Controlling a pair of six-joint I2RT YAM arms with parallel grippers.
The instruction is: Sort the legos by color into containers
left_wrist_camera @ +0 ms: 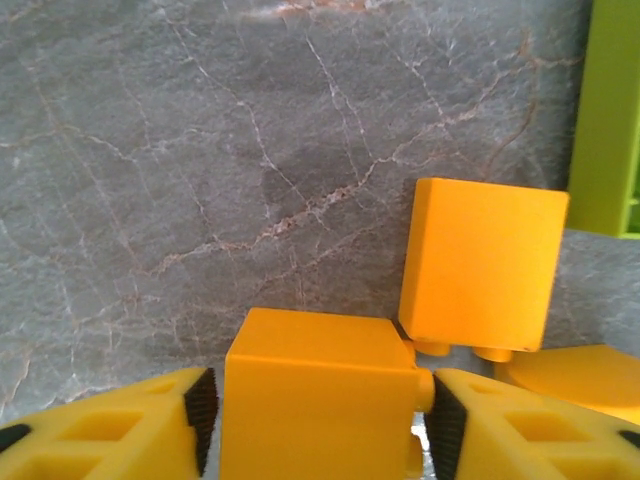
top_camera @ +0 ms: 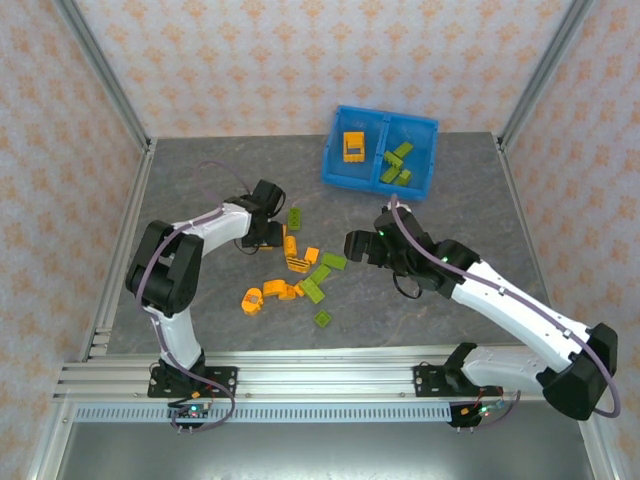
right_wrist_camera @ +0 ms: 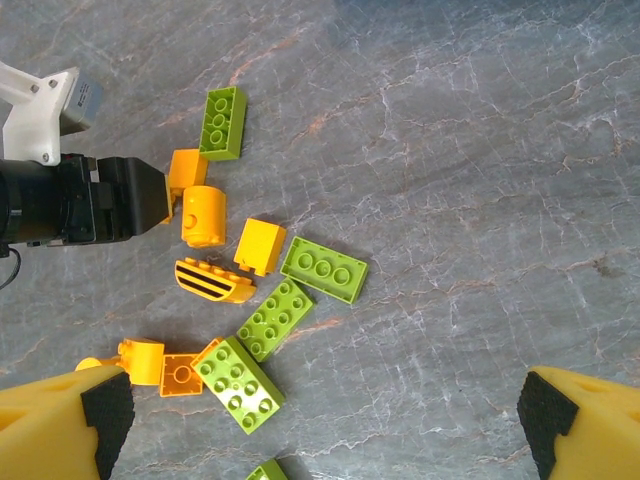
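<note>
- The grey, marble-veined table (top_camera: 200, 180) carried everything
- A blue two-compartment bin (top_camera: 350, 184) sat toward the far edge
- Orange and lime legos (top_camera: 298, 265) lay scattered loose mid-table
- One green brick (top_camera: 325, 318) lay apart, closest to the near edge

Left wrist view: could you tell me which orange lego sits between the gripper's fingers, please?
The orange brick at bottom centre, bracketed by the left gripper; the orange block upper right and orange piece lower right lie outside it.

The bin (top_camera: 345, 183) stands far back on the table (top_camera: 480, 200), loose legos (top_camera: 297, 264) lying nearer between the two arms.
</note>
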